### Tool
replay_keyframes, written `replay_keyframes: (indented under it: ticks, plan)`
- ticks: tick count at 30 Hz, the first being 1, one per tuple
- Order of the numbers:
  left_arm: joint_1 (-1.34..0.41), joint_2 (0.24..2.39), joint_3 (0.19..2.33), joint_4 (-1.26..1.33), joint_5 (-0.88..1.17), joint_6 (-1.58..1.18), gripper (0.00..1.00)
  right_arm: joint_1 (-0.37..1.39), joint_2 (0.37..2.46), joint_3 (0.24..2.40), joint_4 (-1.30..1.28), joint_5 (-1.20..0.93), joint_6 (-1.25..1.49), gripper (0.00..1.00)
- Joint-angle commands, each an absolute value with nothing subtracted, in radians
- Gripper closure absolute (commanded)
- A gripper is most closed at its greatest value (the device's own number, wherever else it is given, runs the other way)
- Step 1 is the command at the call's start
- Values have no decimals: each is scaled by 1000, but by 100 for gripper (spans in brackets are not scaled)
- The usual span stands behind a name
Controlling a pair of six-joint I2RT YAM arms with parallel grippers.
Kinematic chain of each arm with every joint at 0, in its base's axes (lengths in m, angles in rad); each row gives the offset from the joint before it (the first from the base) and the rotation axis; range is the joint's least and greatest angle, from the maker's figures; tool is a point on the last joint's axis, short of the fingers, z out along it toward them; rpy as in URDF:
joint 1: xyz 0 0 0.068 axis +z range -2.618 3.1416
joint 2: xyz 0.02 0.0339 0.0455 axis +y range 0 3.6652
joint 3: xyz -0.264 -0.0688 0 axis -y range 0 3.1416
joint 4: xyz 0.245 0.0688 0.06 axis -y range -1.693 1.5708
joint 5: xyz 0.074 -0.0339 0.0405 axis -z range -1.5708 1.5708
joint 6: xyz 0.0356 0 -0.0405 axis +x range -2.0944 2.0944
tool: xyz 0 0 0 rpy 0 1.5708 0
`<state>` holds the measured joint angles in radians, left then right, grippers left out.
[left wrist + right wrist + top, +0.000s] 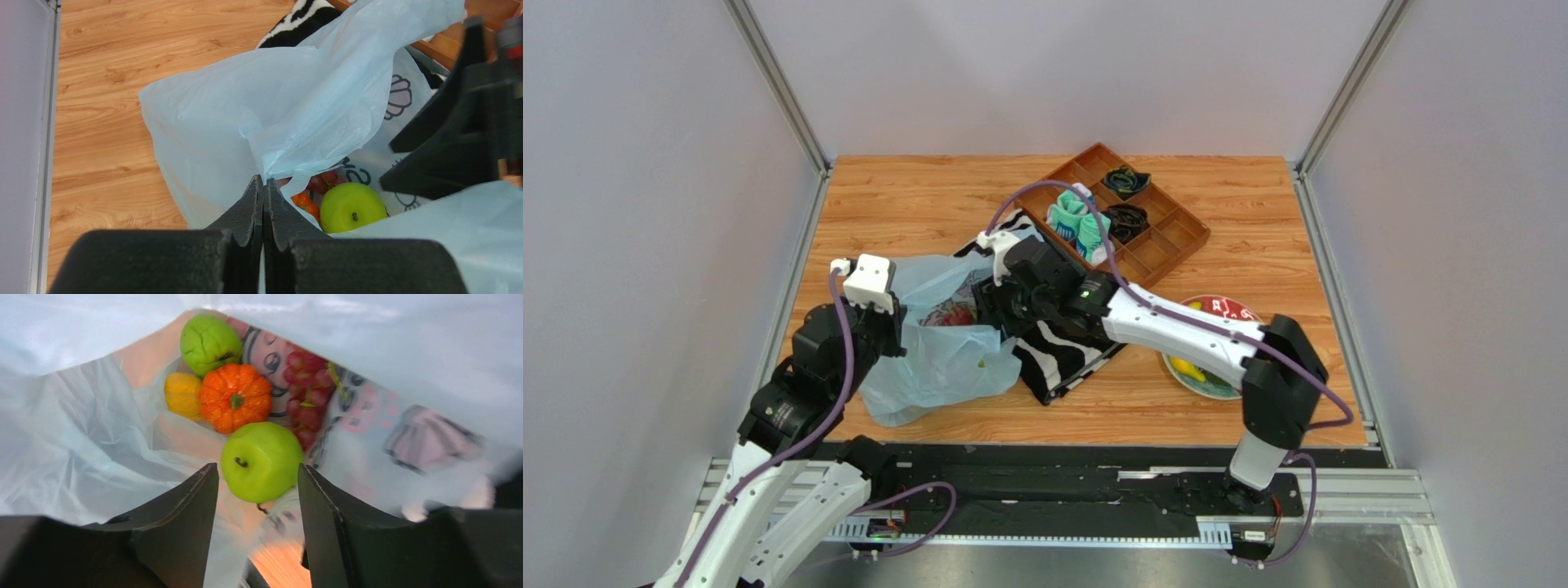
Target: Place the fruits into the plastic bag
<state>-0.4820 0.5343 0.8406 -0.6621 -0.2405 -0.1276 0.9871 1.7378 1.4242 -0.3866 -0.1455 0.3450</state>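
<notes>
the left gripper (pixel 263 182) is pressed together on a fold of the plastic bag (pixel 245 110), low in the centre of its wrist view, apparently to hold the mouth open. the right gripper (pixel 258 470) is spread inside that mouth. the green apple (pixel 261 460) lies loose between its fingers, below the grapes (pixel 307 407), yellow gourd and orange pumpkin (pixel 235 397). in the top view, a yellow fruit (pixel 1187 366) sits on the plate (pixel 1216 392) at lower right, outside the bag.

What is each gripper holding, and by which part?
Left gripper pinches the plastic bag at a fold of its rim. Right gripper is open inside the bag, gripping nothing; the green apple lies at its fingertips.
</notes>
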Motion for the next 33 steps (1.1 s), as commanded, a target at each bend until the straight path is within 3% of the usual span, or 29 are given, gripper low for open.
replay_keyframes:
  ticks: [1, 11, 21, 33]
  plan:
    - [-483, 525, 844, -644, -241, -117, 100, 976, 1545, 1391, -397, 76, 261, 43]
    - [-483, 525, 844, -649, -239, -120, 100, 867, 1355, 1264, -509, 221, 255, 39]
    - [-483, 528, 844, -646, -232, -118, 100, 481, 1200, 985, -629, 167, 364, 30]
    - [-483, 528, 845, -646, -227, -121, 100, 304, 1261, 853, -611, 107, 350, 27]
